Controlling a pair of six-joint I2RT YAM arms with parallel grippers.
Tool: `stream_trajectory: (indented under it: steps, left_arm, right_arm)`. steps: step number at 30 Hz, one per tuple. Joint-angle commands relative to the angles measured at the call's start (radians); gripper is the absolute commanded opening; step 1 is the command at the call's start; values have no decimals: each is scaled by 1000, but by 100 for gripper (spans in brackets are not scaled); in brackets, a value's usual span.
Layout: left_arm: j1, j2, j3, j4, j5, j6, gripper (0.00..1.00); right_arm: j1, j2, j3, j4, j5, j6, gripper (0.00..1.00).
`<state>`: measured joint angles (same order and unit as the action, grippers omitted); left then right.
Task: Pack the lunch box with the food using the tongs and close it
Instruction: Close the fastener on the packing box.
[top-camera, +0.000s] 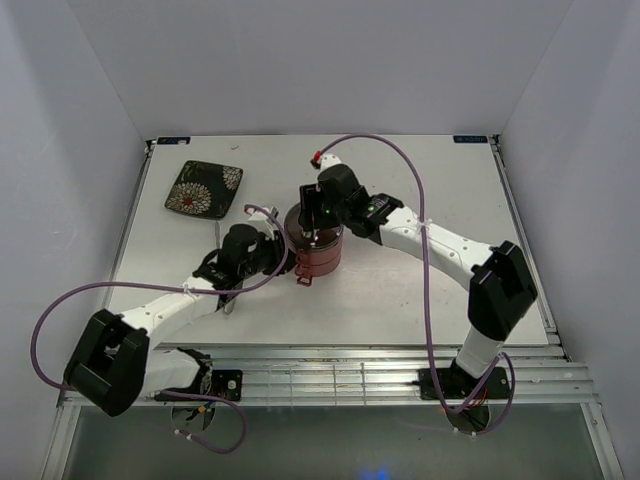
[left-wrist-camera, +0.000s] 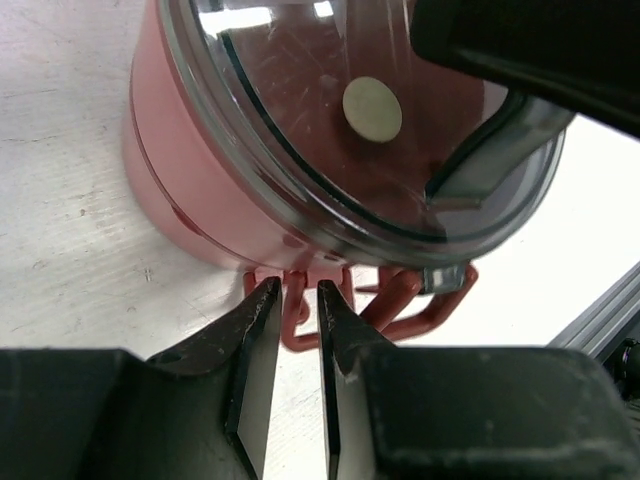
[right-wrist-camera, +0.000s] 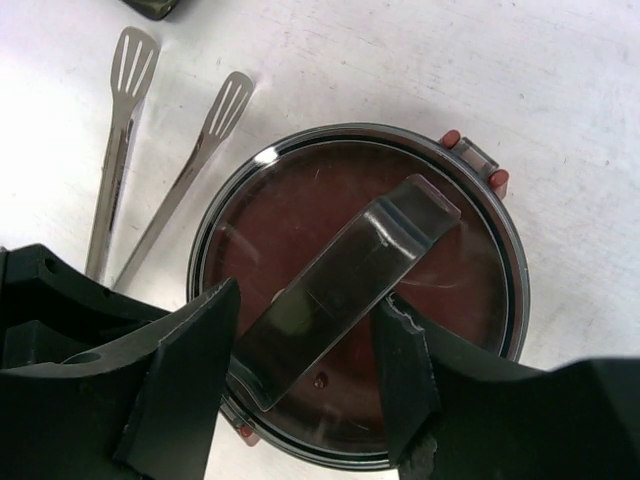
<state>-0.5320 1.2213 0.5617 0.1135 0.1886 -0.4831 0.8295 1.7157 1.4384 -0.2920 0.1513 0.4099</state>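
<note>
White table, white walls. Right fingers stand spread beside the lid handle of the lunch box, mid-table. Left fingers sit close around its red clip; I cannot tell if they pinch. Tongs lie left, pointing at the plate.

Lunch box near table centre, bowls stacked, lid on top. Plate at box's 10 o'clock, well apart. Tongs flat on table at 9 o'clock. Left gripper at box's 9 o'clock side; right gripper above lid.
</note>
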Motion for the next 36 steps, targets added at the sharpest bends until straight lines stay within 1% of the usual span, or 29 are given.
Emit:
stream_trajectory:
  steps: [1, 4, 5, 6, 7, 8, 12, 13, 16, 17, 19, 20, 22, 23, 26, 28, 29, 31, 32, 33, 34, 35, 36]
  left_arm:
    - [-25, -16, 20, 20, -46, 3, 32]
    - [-28, -54, 15, 0, -80, -3, 33]
    - [-28, -86, 18, -12, -106, -6, 34]
    - [-28, -104, 23, -29, -124, -12, 41]
    - [-28, -120, 39, -69, -144, -17, 45]
    - [-28, -138, 47, -86, -161, -23, 47]
    - [-28, -218, 72, -109, -250, 3, 53]
    - [-28, -223, 78, -136, -255, 14, 55]
    - [-28, -209, 112, -129, -253, 69, 57]
    - [-28, -200, 127, -126, -256, 80, 58]
    - [-28, -166, 148, -136, -276, 84, 58]
    - [-28, -155, 161, -143, -276, 81, 58]
    - [-28, -132, 182, -152, -249, 58, 56]
    - [-28, -132, 179, -146, -232, 49, 54]
    - [-28, -154, 129, -123, -201, 23, 51]
    - [-28, -164, 86, -108, -192, 12, 51]
    - [-28, -169, 73, -89, -145, 6, 50]
    - [-28, -166, 29, -58, -97, -5, 47]
    - [-28, -161, 12, -46, -66, -15, 47]
    - [-28, -160, 0, -26, -63, -18, 47]
    - [-28, -157, -14, -20, -63, -25, 46]
    - [-28, -151, -13, -17, -66, -31, 46]
    - [-28, -146, -6, -23, -69, -29, 46]
  right_arm:
    - [-33, 10, 13, -26, -64, -147, 58]
    - [-59, -2, 1, -22, -107, -249, 56]
    - [-67, -2, 4, -27, -131, -266, 53]
    - [-76, -4, 13, -33, -139, -281, 51]
    - [-82, -2, 16, -35, -148, -298, 50]
    - [-87, -4, 19, -42, -192, -327, 50]
    - [-102, 10, 50, -84, -229, -376, 49]
    - [-102, 13, 57, -87, -234, -387, 48]
    - [-110, 18, 57, -99, -239, -384, 48]
    - [-112, 19, 56, -101, -237, -372, 50]
    - [-112, 16, 54, -101, -239, -327, 58]
    - [-113, 7, 54, -101, -233, -312, 65]
    - [-116, -7, 60, -99, -214, -267, 68]
    - [-125, -27, 69, -98, -211, -257, 71]
    - [-156, -67, 85, -108, -214, -220, 74]
    - [-170, -128, 68, -111, -211, -206, 75]
    - [-184, -183, 50, -110, -202, -201, 76]
    - [-199, -246, -42, -98, -196, -181, 76]
    - [-211, -314, -83, -85, -193, -174, 76]
    - [-213, -350, -178, -67, -194, -166, 76]
    - [-216, -384, -231, -50, -196, -157, 75]
    - [-217, -451, -283, -14, -196, -132, 73]
    - [-217, -484, -385, 5, -197, -119, 72]
